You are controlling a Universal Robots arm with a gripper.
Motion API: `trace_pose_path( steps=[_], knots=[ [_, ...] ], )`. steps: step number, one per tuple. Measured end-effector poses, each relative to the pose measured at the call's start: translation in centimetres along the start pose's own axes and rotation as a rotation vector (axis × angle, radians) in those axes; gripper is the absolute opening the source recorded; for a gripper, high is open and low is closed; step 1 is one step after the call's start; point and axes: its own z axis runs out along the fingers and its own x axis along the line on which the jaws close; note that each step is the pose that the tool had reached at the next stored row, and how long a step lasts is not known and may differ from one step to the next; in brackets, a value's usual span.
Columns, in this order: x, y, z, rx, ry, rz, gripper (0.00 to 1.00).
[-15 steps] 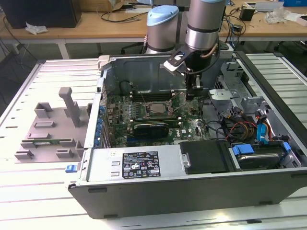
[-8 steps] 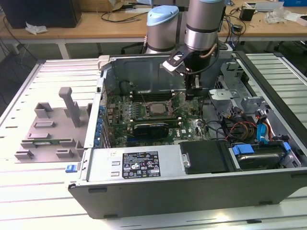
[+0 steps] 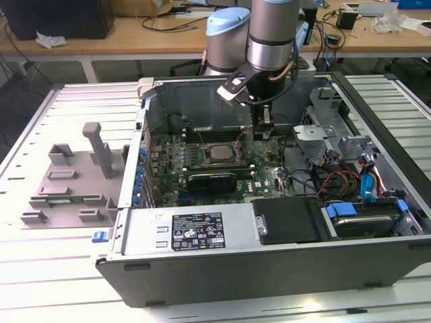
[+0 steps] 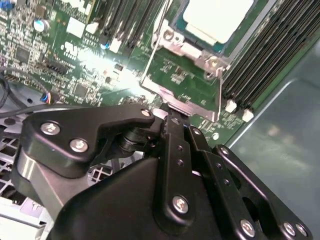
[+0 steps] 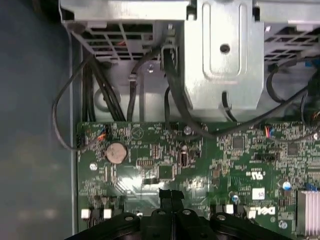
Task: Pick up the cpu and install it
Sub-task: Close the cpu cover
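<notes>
While the one gripper (image 4: 170,120) hangs over the board with its jaws clenched together on nothing, its tips stand just beside the rim of the single metal-framed socket (image 4: 196,53); whether they touch it cannot be told. One cpu (image 4: 217,17) lies flat in that socket near the middle of the motherboard (image 3: 266,178), silvery top up. Being square, it has no long axis, and its sides run parallel to the board's edges.

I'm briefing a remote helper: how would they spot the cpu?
Look inside the open computer case, at the green motherboard on its floor. The cpu is the flat silvery square in the metal-framed socket, flanked by dark memory slots; its plain pale top stands out.
</notes>
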Motion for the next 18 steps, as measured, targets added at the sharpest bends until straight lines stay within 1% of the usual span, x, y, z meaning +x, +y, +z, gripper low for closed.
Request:
trace_pose_path(
  steps=[2,3,4,13,14,15,16,18],
  knots=[
    [0.12,-0.44,-0.01,-0.0042,0.0001,0.0,0.11],
    [0.19,-0.81,-0.01,-0.0079,0.0,0.0,0.11],
    [0.21,-1.06,-0.02,-0.009,-0.0003,0.0,0.11],
    [0.24,-1.37,0.09,-0.0092,-0.0001,0.0,0.11],
    [0.24,-1.37,0.1,-0.0087,0.0,0.0,0.11],
    [0.25,-1.37,0.13,-0.0012,0.0005,0.0,0.11],
    [0.25,-1.37,0.11,0.0036,0.0002,0.0,0.11],
    [0.25,-1.37,0.11,0.0045,0.0,0.0,0.11]
  ],
)
